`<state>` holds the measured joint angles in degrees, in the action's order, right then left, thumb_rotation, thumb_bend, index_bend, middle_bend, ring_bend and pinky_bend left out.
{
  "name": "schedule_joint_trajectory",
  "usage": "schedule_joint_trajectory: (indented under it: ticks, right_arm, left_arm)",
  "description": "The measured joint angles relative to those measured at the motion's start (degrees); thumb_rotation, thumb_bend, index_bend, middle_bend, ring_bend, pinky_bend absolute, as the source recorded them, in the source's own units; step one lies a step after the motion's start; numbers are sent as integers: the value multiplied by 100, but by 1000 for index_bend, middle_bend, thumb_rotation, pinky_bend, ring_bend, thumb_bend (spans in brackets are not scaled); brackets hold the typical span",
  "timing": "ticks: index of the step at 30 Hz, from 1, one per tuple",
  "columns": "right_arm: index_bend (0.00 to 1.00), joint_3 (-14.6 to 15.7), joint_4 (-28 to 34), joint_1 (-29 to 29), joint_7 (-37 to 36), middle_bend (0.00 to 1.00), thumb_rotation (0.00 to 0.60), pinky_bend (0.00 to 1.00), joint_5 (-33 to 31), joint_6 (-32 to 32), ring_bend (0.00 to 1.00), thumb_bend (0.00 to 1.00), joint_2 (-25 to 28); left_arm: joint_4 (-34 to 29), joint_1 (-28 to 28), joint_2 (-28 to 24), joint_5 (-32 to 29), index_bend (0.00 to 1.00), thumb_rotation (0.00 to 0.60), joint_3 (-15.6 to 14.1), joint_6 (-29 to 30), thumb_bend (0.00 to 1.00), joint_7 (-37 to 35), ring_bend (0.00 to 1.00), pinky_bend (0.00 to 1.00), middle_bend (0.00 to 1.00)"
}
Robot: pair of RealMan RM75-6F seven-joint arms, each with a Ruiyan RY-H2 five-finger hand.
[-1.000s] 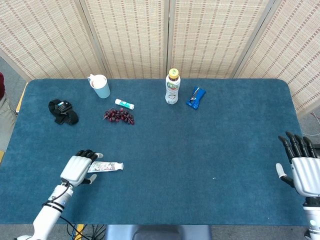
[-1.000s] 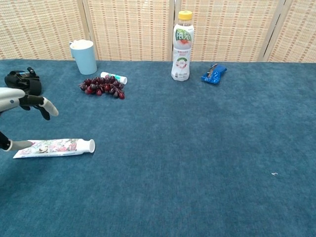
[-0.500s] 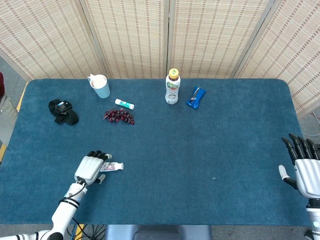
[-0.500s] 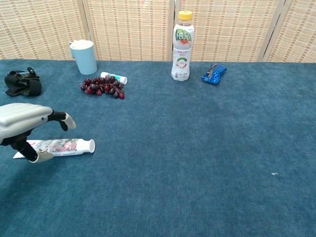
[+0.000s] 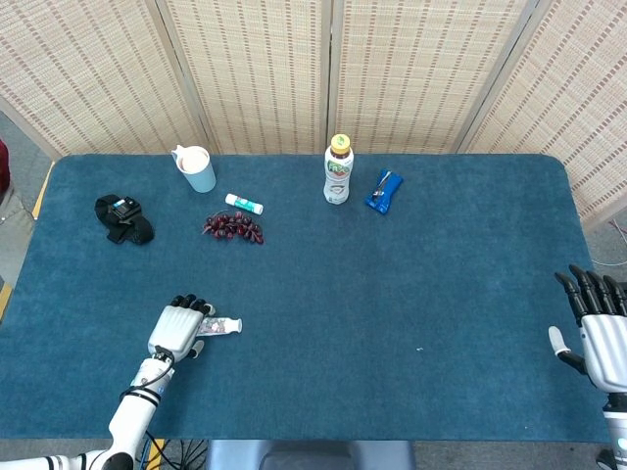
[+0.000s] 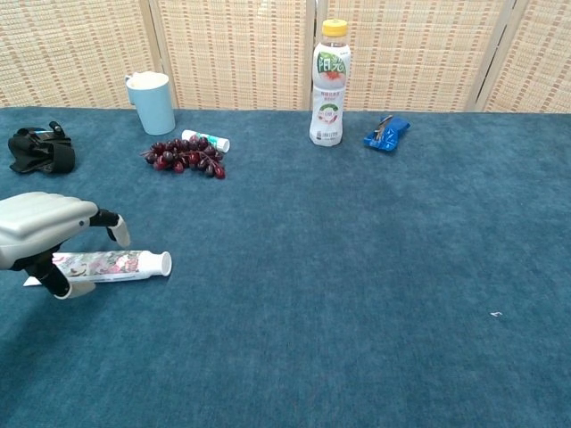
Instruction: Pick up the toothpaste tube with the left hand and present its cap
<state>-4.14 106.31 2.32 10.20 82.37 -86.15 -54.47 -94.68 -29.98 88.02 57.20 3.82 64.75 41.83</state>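
Toothpaste tube (image 6: 103,265) lying flat on the blue surface (image 5: 392,294) near the front-left edge, at about 8 o'clock from the middle in the head view, white cap (image 6: 163,263) pointing toward 3 o'clock. Left hand (image 6: 40,232) arched over the tail half of it, fingers curled down on the far side and thumb low on the near side; not yet clamped, tube not lifted, and contact hard to tell from either view. Right hand (image 5: 600,328) far off at 4 o'clock by the surface's right edge, fingers spread, holding nothing.

Likely light and soft-walled: a thin laminate body that dents under pressure, glossy and a little slippery, with a flat crimped tail and a stiffer shoulder near the cap. Best taken across the middle of the body, thumb against fingers, with moderate squeeze only; too much could buckle the tube or push paste at the cap, too little could let it slide out. Lying so flat on carpet-like cloth, getting fingertips under the edge looks like the awkward part. Cap end worth leaving bare beyond the hand, so it can be shown clearly once raised.

Well clear at 11 to 12 o'clock: grapes (image 6: 183,158), a small tube (image 6: 205,141), a cup (image 6: 151,101), a bottle (image 6: 328,85).
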Motion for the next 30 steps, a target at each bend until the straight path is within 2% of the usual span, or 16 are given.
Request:
schedule_joint_trajectory:
  ticks: [6,14,30]
  right_arm:
    - [122,24,49,-36,-43,58,600,0,41,-30,0,314,38]
    - [122,48,95,-52,-72,58,600,0,70,-18,0,313,69]
    - [122,84,131,-115,-119,58,600,0,148,-76,0,313,109]
  left_arm:
    - [29,-38,39,-68,323,600,-50,-30,250,-13,141,145,238]
    - [-80,4,-20,252,327,600,-212,14,250,-231,141,146,249]
    - [470,20,193,393,406,600,-177,8,250,-617,204,145,377]
